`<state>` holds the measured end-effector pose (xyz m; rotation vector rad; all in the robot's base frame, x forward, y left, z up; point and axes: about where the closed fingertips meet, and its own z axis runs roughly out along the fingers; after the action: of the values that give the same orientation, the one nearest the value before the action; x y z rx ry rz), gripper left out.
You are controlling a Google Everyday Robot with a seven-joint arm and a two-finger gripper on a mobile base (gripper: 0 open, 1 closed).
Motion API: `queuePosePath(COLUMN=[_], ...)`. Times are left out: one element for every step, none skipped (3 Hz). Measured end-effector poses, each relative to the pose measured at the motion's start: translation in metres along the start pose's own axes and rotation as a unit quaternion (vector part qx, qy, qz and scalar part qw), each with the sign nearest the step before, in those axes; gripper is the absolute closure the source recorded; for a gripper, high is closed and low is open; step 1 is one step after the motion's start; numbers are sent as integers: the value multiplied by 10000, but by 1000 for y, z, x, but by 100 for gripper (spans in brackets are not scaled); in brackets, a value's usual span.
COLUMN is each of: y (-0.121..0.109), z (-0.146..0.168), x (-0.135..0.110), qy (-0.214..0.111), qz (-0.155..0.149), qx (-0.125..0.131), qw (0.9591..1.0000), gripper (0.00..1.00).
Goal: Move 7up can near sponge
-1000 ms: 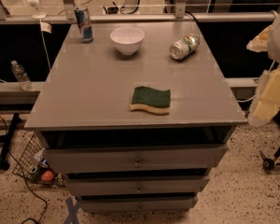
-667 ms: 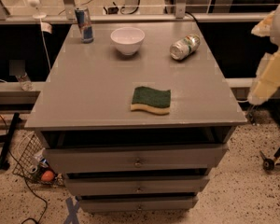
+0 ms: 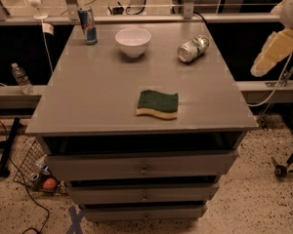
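The 7up can [image 3: 193, 48] lies on its side at the back right of the grey table top [image 3: 97, 91], its shiny end facing front left. The sponge [image 3: 157, 104], dark green on top over yellow foam, lies flat near the table's front edge, well in front of the can. My gripper [image 3: 275, 51] shows only as a cream-coloured arm end at the right edge of the view. It hangs in the air beyond the table's right side, to the right of the can and clear of it.
A white bowl [image 3: 133, 42] stands at the back middle, left of the 7up can. A tall blue and silver can [image 3: 88, 25] stands upright at the back left. The table has drawers [image 3: 144, 168] below. A rail [image 3: 136, 18] runs behind it.
The cream-coloured arm end at the right has moved toward the back and shifted slightly left. The can, sponge, bowl and blue can have not moved.
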<state>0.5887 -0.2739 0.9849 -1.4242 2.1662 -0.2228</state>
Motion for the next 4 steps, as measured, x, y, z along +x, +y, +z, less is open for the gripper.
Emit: queuePosePath(y=[-22, -39, -49, -58], z=[33, 71, 103, 127], x=[-10, -29, -51, -68], qy=[-154, -246, -336, -345], qz=[250, 272, 181, 321], qx=[10, -127, -299, -318], qw=[9996, 9992, 9988, 9984], gripper=[0, 0, 0, 0])
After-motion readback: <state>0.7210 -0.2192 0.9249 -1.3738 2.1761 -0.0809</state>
